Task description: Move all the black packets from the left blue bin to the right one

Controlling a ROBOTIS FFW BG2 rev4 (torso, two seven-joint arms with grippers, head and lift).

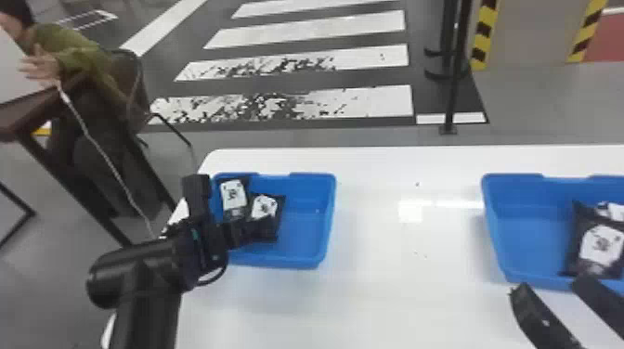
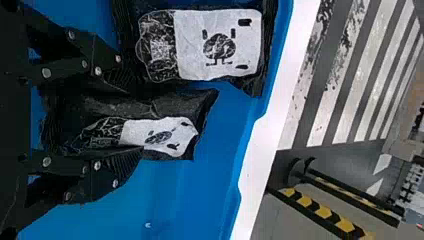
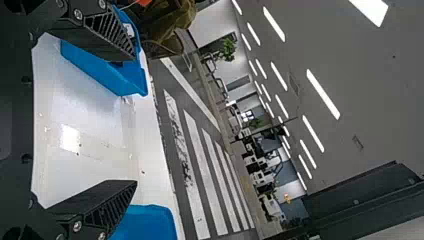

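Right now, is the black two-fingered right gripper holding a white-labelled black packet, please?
No, the right gripper stands open, with nothing between its fingers.

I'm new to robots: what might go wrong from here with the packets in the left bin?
The left gripper is at one black packet, and a second packet lies close beside it, so it might snag or drag both.

White table separates the left bin from the right bin, so a weak grip could drop a packet outside both.

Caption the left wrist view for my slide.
Left gripper at one black packet, a second packet beside it in the left blue bin.
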